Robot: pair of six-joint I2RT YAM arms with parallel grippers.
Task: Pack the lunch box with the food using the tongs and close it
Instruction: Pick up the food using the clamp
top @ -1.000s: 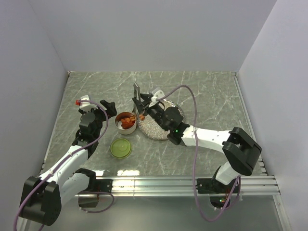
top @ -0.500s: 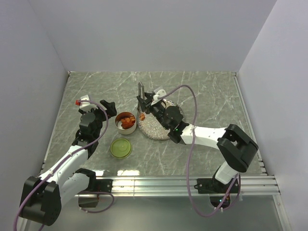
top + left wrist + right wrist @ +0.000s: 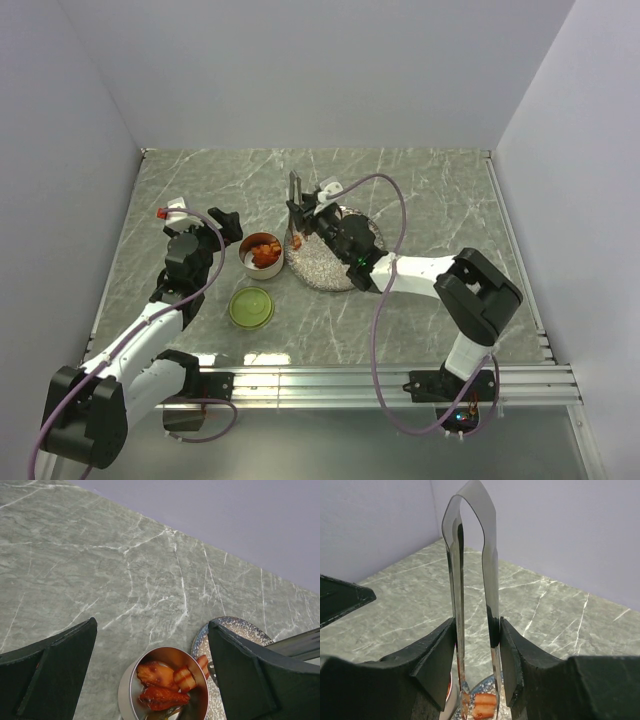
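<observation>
The lunch box [image 3: 262, 255], a small steel tin [image 3: 125, 690], stands left of the plate and holds several orange food chunks [image 3: 160, 677]. Its olive-green lid [image 3: 251, 306] lies flat on the table in front of it. My right gripper [image 3: 305, 222] is shut on the tongs [image 3: 470, 555], which stand upright with their joined end up. Their tips reach down to the plate's left edge, either side of an orange food piece [image 3: 482, 705]; whether they pinch it I cannot tell. My left gripper [image 3: 152, 625] hangs open just left of the tin, holding nothing.
The speckled grey plate [image 3: 330, 268] sits mid-table right of the tin, under my right wrist. Grey walls close in the marble table on three sides. An aluminium rail [image 3: 380, 380] runs along the near edge by the arm bases.
My right gripper has carried the tongs down and a little to the right, over the plate's left edge, and the right elbow has swung left. The left arm has stayed still.
</observation>
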